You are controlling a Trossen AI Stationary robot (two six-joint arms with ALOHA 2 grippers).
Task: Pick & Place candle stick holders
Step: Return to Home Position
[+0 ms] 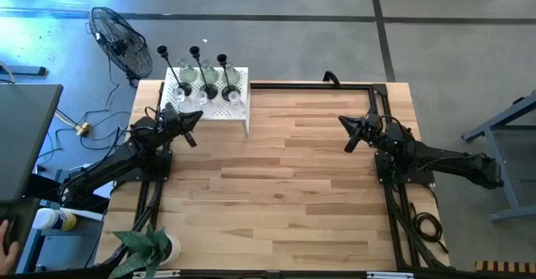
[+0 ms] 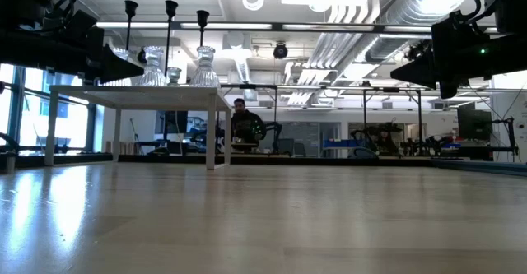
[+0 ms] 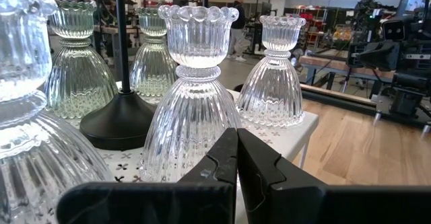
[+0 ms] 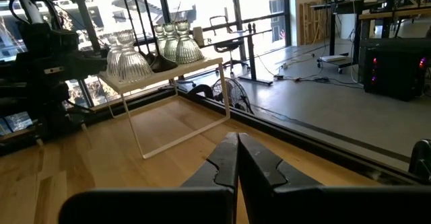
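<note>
**A:** What does the desk (image 1: 293, 187) carry, starting from the left?

**B:** A white perforated stand (image 1: 219, 111) sits at the far left corner. Every candle stick holder in view stands on top of it.

**A:** Which holders?

**B:** Three black holders (image 1: 208, 90) stand upright in a row along the stand's middle. Their stems differ in height, and in the low view their small cups rise well above the rest. Among them and in front of them are the clear glass holders (image 3: 194, 103), squat and ribbed with scalloped rims. The left wrist view shows three of these and two green-tinted ones close together, one just beside a black domed base (image 3: 121, 122). From above I cannot count them for certain.

**A:** And the arms?

**B:** The left pincer (image 1: 188, 124) is at the stand's near left corner, raised off the desk to about the level of the glass holders and pointing at them. Its two fingers are pressed together with nothing between them. The nearest glass holder is right in front of the fingertips, but I cannot tell whether they touch it.

**A:** The other one?

**B:** The right pincer (image 1: 350, 135) is well apart from the stand, over the desk's right half. It is also raised and points left across the desk toward the stand. Its fingers meet as well and grip nothing. The arm runs back to the desk's right edge.
</note>
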